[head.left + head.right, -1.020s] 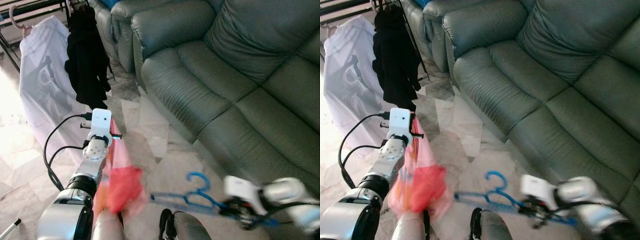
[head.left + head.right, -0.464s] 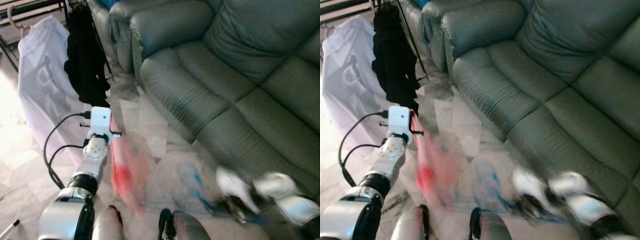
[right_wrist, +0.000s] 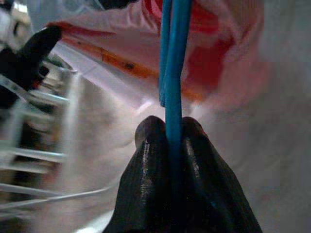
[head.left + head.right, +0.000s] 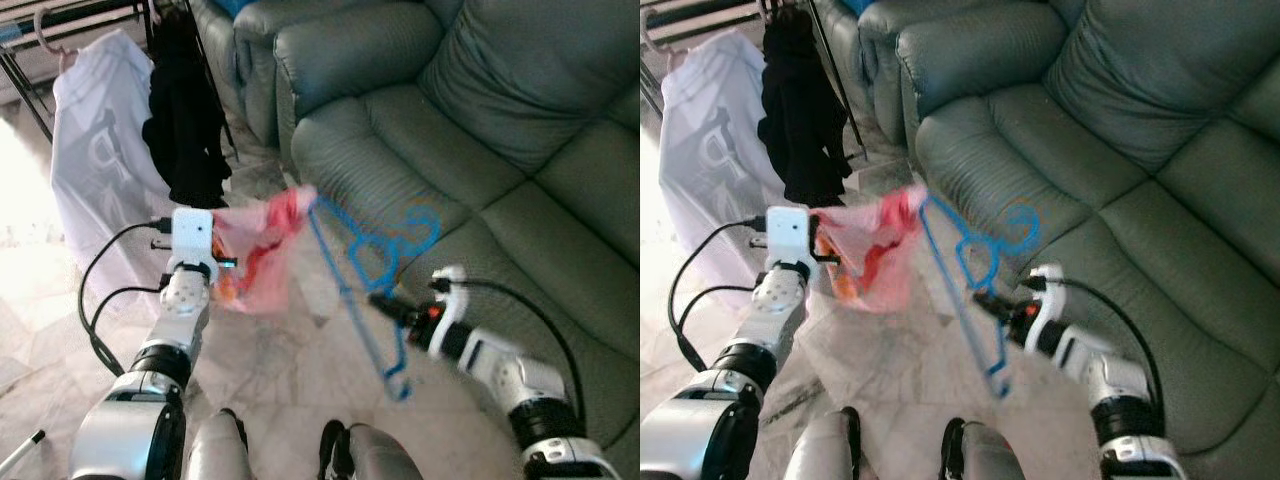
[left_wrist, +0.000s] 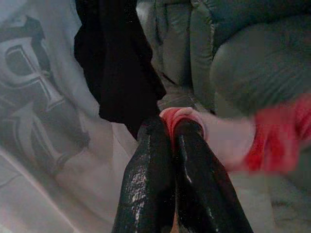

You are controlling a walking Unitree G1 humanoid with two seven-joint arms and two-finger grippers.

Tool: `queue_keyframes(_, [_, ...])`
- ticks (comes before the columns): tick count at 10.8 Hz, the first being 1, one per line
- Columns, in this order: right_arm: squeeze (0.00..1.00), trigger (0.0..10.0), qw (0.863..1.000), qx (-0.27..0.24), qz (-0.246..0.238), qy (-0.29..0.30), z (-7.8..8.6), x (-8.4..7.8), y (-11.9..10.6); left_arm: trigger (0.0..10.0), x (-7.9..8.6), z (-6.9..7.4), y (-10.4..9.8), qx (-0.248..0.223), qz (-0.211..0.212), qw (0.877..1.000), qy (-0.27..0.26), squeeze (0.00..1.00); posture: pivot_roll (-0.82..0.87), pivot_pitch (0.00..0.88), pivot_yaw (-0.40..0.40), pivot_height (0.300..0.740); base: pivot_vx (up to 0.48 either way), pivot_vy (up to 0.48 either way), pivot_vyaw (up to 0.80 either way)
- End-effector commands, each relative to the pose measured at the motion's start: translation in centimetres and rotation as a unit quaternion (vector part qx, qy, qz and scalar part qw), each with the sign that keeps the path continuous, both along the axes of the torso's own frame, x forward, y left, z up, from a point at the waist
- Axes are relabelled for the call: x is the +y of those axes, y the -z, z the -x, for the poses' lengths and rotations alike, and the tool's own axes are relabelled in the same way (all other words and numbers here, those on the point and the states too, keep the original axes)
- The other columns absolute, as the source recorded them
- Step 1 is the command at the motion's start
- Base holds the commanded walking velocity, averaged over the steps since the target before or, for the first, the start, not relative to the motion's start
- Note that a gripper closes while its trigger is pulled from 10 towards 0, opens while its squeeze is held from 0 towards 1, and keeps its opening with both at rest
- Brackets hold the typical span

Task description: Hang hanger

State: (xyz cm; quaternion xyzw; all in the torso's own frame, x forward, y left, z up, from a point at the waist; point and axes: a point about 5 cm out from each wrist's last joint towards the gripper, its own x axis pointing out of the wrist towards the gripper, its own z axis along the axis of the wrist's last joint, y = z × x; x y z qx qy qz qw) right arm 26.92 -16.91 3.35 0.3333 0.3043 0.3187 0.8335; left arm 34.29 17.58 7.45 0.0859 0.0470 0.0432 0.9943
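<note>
Compare with one second ago: your right gripper [image 4: 385, 303] has moved forward, level, from the lower right of the frame to centre right, carrying the blue hanger [image 4: 365, 270] from low in the frame to upright at mid-frame. The pink-red garment [image 4: 262, 250], previously drooping low beside the left gripper [image 5: 171, 131], now stretches toward the hanger.

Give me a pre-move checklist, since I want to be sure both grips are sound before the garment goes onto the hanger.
1. Right tool shut on the blue hanger: ok.
2. Left tool shut on the pink garment: ok.
3. Garment threaded onto the hanger: not ok, it only reaches the hanger's end.
4. Hanger level: not ok, it hangs steeply tilted.
5. Free spot on the clothes rack: cannot tell.
</note>
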Motion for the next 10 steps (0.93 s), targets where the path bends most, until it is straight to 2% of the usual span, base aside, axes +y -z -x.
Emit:
queue_keyframes(1, [0.00,10.0,0.997,0.056,-0.044,-0.008,0.9,0.7,-0.1,10.0,-0.3,-0.1,-0.1,-0.003,0.001,1.000,0.005,0.00,-0.05,0.150,-0.069,0.740,0.000,0.000,0.00])
queue_keyframes(2, [0.00,10.0,0.984,0.134,-0.114,-0.018,1.3,1.2,-0.8,10.0,-0.3,-0.1,-0.1,-0.002,0.000,1.000,0.006,0.00,-0.05,0.151,-0.069,0.740,0.000,0.000,0.00])
queue_keyframes(3, [0.00,10.0,0.945,0.138,-0.295,-0.038,1.3,1.3,-3.7,10.0,-0.3,-0.1,-0.1,-0.002,0.001,1.000,0.007,0.00,-0.05,0.153,-0.071,0.740,0.000,0.000,0.00])
queue_keyframes(4, [0.00,10.0,0.895,0.120,-0.423,-0.076,2.1,0.0,-6.0,10.0,-0.3,-0.1,-0.1,-0.002,0.001,1.000,0.006,0.00,-0.04,0.153,-0.072,0.740,0.000,0.000,0.00])
queue_keyframes(5, [0.00,10.0,0.889,0.118,-0.428,-0.114,3.3,-0.3,-6.7,10.0,-0.3,-0.1,-0.1,-0.001,0.002,1.000,0.007,0.00,-0.04,0.156,-0.068,0.740,0.000,0.000,0.00])
queue_keyframes(6, [0.00,10.0,0.888,0.118,-0.420,-0.146,4.2,-0.4,-7.4,10.0,-0.3,0.0,0.0,0.001,0.002,1.000,0.009,0.00,-0.04,0.157,-0.065,0.740,0.000,0.000,0.00])
queue_keyframes(7, [0.00,10.0,0.927,0.140,-0.298,-0.180,5.6,0.2,-6.7,10.0,-0.4,0.0,0.1,0.003,0.002,1.000,0.011,0.00,-0.05,0.156,-0.062,0.740,0.000,0.000,0.00])
queue_keyframes(8, [0.00,10.0,0.950,0.185,-0.149,-0.201,7.1,0.2,-4.4,10.0,-0.5,-0.1,0.0,0.003,0.002,1.000,0.013,0.00,-0.05,0.154,-0.065,0.740,0.000,0.000,0.00])
queue_keyframes(9, [0.00,10.0,0.963,0.182,-0.073,-0.183,7.0,-0.5,-2.8,10.0,-0.6,-0.2,-0.1,0.002,0.003,1.000,0.013,0.00,-0.05,0.152,-0.067,0.740,0.000,0.000,0.00])
queue_keyframes(10, [0.00,10.0,0.982,0.146,0.008,-0.119,5.4,-1.8,-1.1,10.0,-0.7,-0.2,-0.1,0.001,0.004,1.000,0.013,0.00,-0.05,0.153,-0.068,0.740,0.000,0.000,0.00])
